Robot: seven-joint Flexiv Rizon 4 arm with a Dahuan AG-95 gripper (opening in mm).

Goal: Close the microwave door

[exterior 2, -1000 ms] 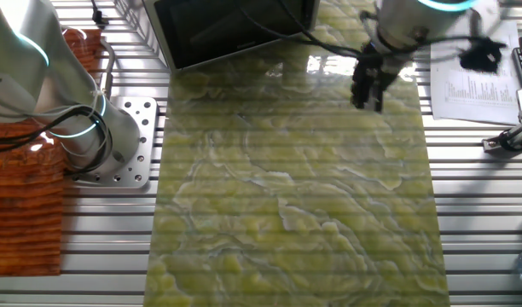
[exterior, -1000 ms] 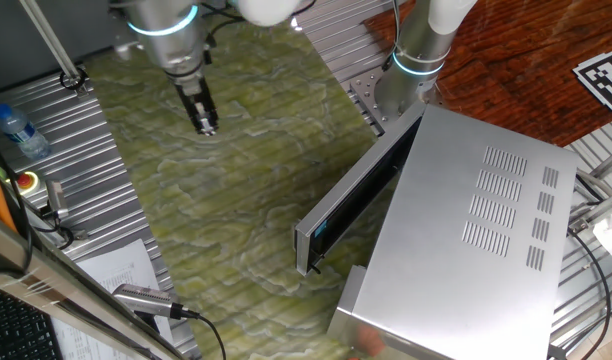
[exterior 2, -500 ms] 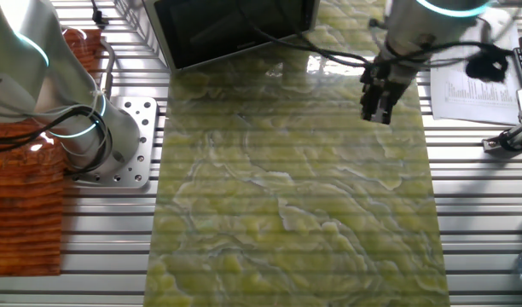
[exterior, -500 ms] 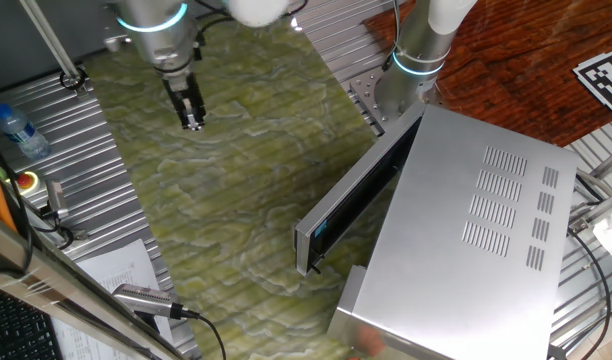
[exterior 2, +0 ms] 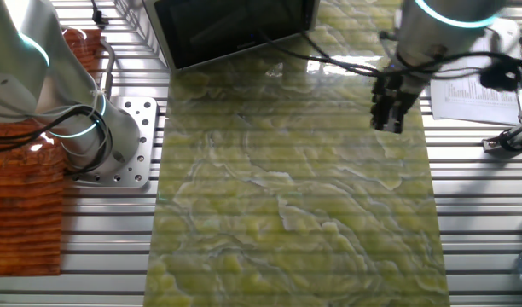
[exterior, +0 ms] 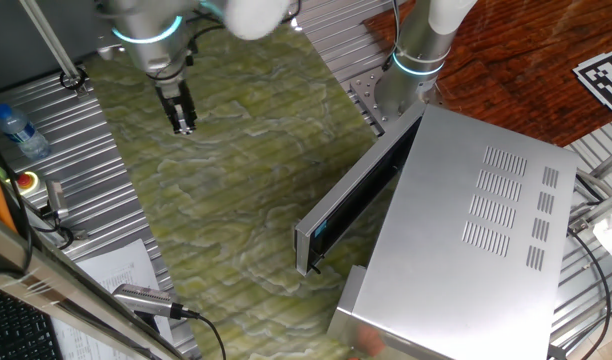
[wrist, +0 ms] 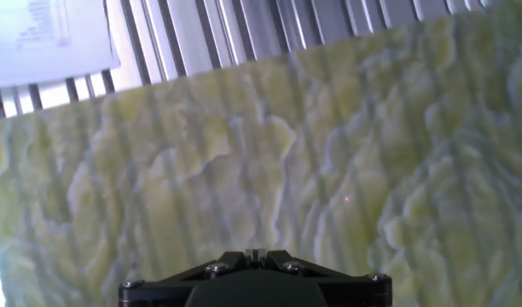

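Note:
The microwave (exterior: 486,210) is a large silver box with vent slots at the right of one fixed view. Its door (exterior: 356,185), with a silver frame and dark glass, stands open at an angle from the box's front, its free end near the table's front. The door also shows at the top of the other fixed view (exterior 2: 235,30). My gripper (exterior: 183,125) hangs over the green mat far left of the door, apart from it, with its jaws together and empty. It also shows in the other fixed view (exterior 2: 387,124) and the hand view (wrist: 255,253).
A green patterned mat (exterior: 236,180) covers the table's middle. A second arm's base (exterior: 411,70) stands behind the microwave. A water bottle (exterior: 16,130), a red button (exterior: 27,181) and papers (exterior 2: 474,81) lie beside the mat. An orange cloth (exterior 2: 22,196) lies at one side.
My gripper has moved further from the microwave door, leftward in one fixed view and rightward and lower in the other. The door has not moved.

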